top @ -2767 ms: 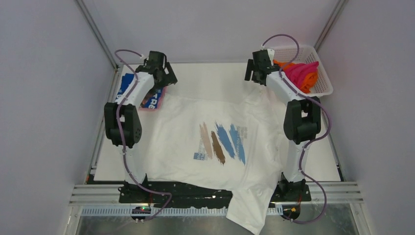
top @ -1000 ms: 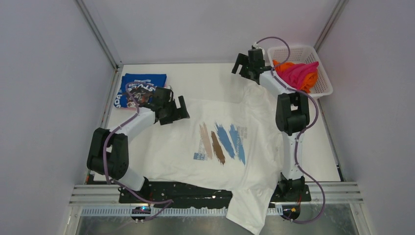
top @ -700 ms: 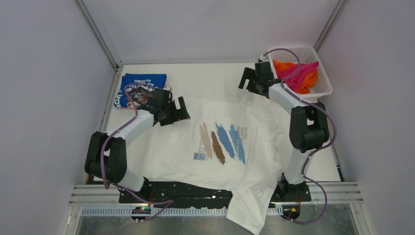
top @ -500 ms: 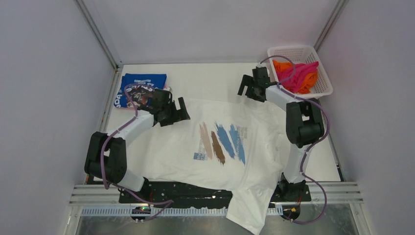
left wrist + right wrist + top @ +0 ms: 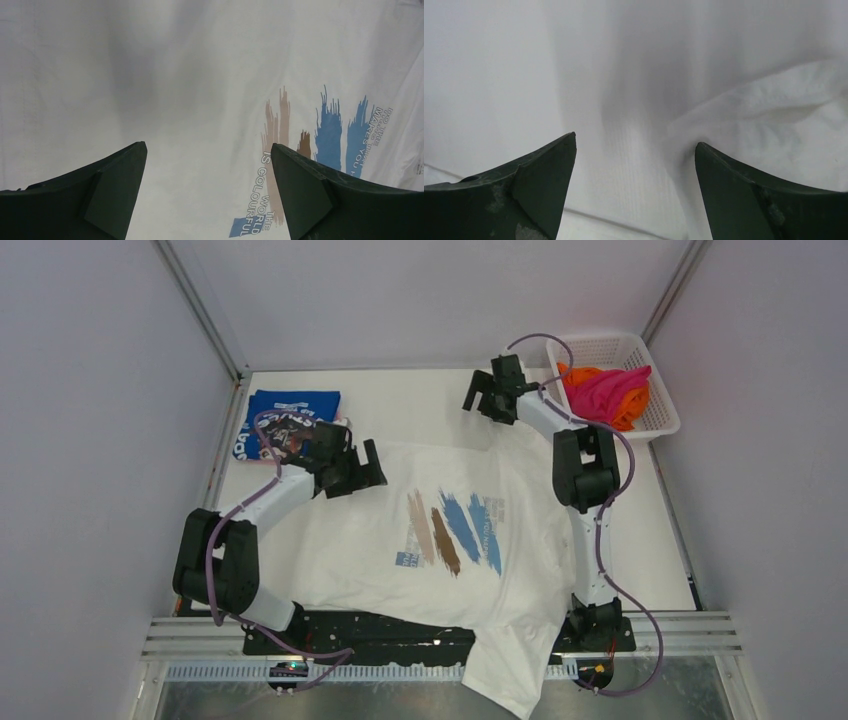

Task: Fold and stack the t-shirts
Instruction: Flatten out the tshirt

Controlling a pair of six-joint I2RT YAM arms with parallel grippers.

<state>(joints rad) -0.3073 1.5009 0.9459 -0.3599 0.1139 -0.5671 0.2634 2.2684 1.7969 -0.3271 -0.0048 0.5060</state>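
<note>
White cloth, brown and blue brush-strokes up: the printed shirt (image 5: 440, 530) spread flat on the surface (image 5: 420, 400), left of the mesh basket (image 5: 600, 337) and nearer than it, long axis running left to right, one part draped over the near edge. Magenta and orange shirts (image 5: 612, 390) heaped inside the basket; a folded blue shirt (image 5: 285, 420) well apart from the basket, at the far left. Left fingers (image 5: 112, 192) spread wide, nothing between them, poised above the shirt's far corner on the side away from the basket, print ahead of them. Right fingers (image 5: 541, 172) likewise spread and empty, over the rumpled far corner on the basket side. Likely a two-corner pinch next, each arm nearest its own corner. Against half a second back: right fingers shifted farther from the basket, leftward and deeper; left arm unchanged.
</note>
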